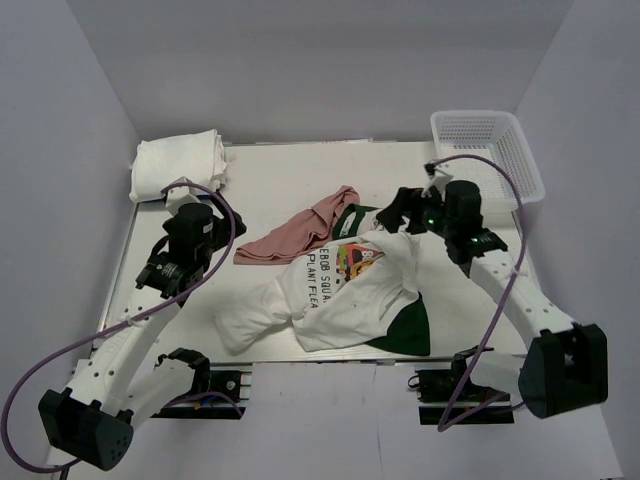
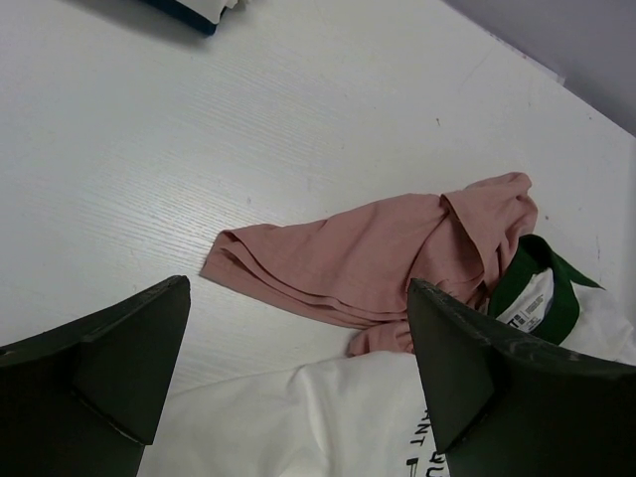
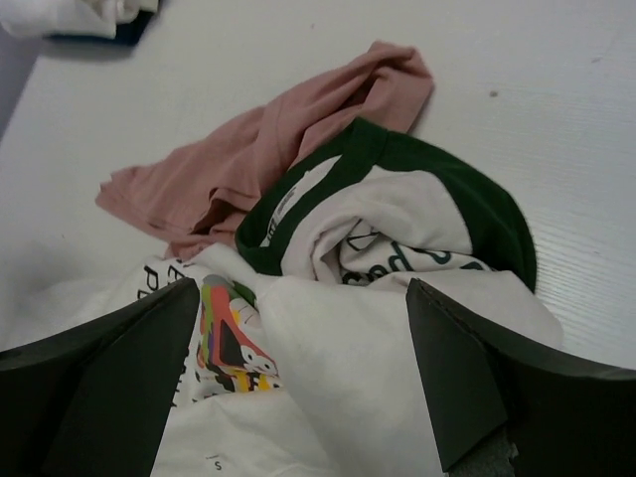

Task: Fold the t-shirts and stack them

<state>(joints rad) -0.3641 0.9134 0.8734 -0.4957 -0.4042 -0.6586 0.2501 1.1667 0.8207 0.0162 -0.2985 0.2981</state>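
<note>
Left pincer [image 2: 297, 288] wide, empty, above crumpled dusty-pink cotton tee [image 2: 378, 248]. Right pincer [image 3: 303, 288] wide, empty, above white green-collared printed tee [image 3: 383, 348].

The printed tee [image 3: 397, 209] lies just under the right claw [image 3: 298, 298]; the crumpled tee [image 3: 248, 149] — touching it — lies ahead; folded tees [image 3: 70, 15] far ahead-left.

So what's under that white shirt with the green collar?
An edge of the pink shirt slips under the white shirt near its collar. How far it goes, and anything else beneath, is hidden by the cloth.
</note>
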